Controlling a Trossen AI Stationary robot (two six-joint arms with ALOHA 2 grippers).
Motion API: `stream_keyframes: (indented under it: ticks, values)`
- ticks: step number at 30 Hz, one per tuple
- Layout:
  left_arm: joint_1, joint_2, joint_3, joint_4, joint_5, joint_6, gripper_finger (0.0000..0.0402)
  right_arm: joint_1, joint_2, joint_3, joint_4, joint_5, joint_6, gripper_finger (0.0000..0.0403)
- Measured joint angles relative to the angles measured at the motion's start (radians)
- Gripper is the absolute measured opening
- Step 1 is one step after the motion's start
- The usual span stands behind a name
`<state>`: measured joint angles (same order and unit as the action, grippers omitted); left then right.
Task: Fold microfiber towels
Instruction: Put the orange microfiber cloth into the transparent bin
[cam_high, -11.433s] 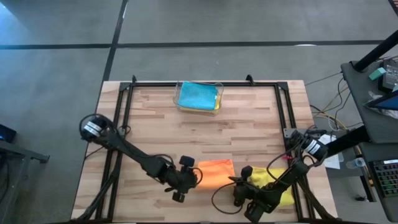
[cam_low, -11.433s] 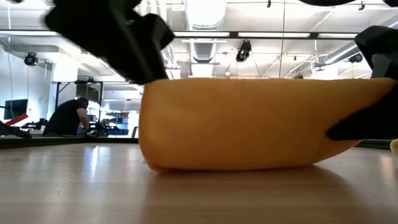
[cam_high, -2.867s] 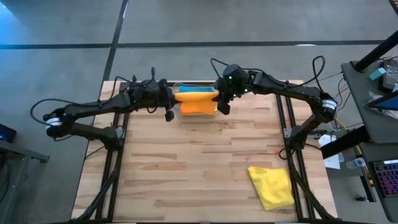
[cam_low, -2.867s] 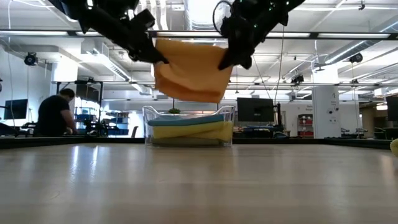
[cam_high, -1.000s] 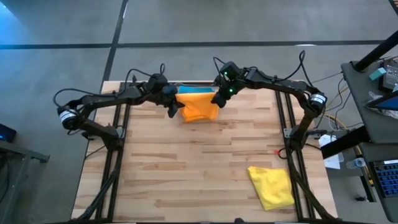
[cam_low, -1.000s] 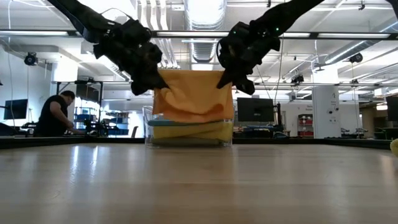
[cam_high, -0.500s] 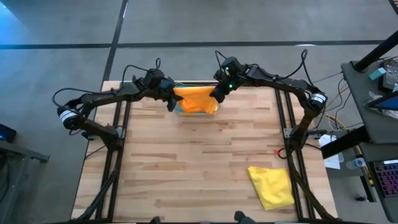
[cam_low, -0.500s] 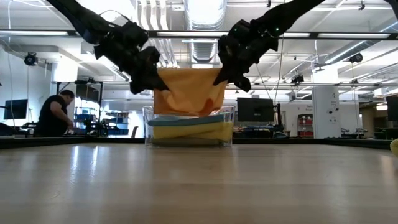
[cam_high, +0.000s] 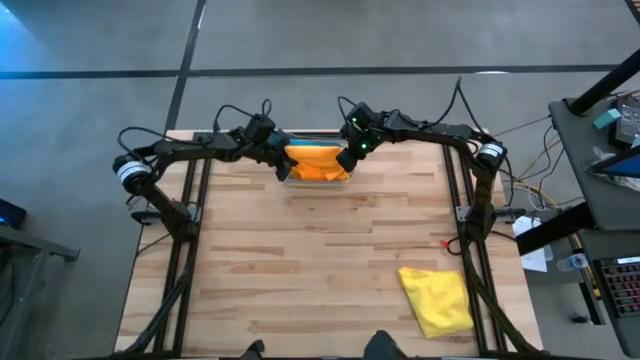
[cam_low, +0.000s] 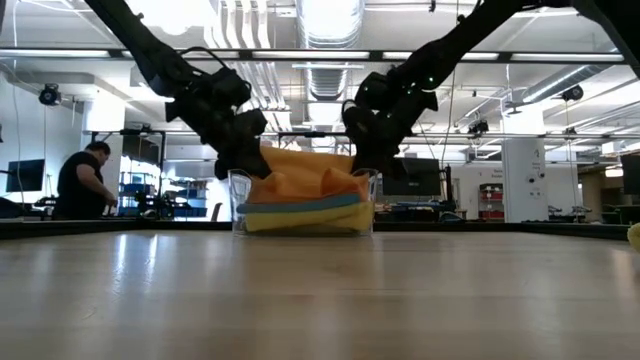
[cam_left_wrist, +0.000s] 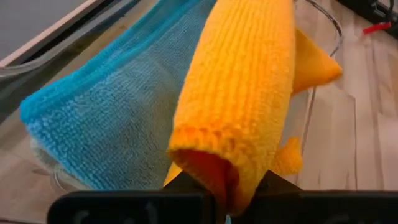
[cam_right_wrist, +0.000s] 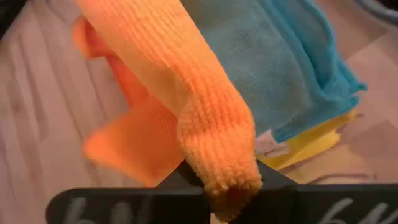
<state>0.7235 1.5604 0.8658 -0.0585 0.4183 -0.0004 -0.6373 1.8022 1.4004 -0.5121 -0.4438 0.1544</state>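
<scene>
A folded orange towel (cam_high: 318, 163) lies over the clear bin (cam_low: 240, 205) at the table's far middle, on top of a blue towel (cam_left_wrist: 106, 124) and a yellow one (cam_right_wrist: 317, 144) stacked inside. My left gripper (cam_high: 283, 161) is shut on the orange towel's left end, and my right gripper (cam_high: 347, 157) on its right end. Both stand at the bin's rim. A second yellow towel (cam_high: 437, 300) lies flat on the table at the near right. My left gripper pinches the orange towel's left end at a folded edge (cam_left_wrist: 219, 177), several layers thick, between its two fingers. It slants down from the table's left. The towel rests on the blue towel beyond the fingers. My right gripper pinches the orange towel's right end at a folded edge (cam_right_wrist: 225, 177) between its two fingers, slanting down from the table's right. The towel sags from the fingers onto the stack in the bin.
The bin stands against the table's far rail (cam_high: 330, 133). Bare wood (cam_high: 320, 260) stretches from the bin toward the near edge. A person (cam_low: 85, 180) stands in the room behind the table.
Both grippers have sunk and gone toward the far edge with the orange towel. It hung stretched between them above the bin's near side. Now it rests, slacker and bunched, on the stack in the bin.
</scene>
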Motion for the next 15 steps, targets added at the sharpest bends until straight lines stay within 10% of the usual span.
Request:
stream_keyframes:
  ticks: [15]
  values:
    - [0.012, -0.014, 0.002, 0.015, -0.131, 0.147, 0.0101, -0.011, 0.003, 0.005, 0.019, 0.138, -0.08, 0.0044]
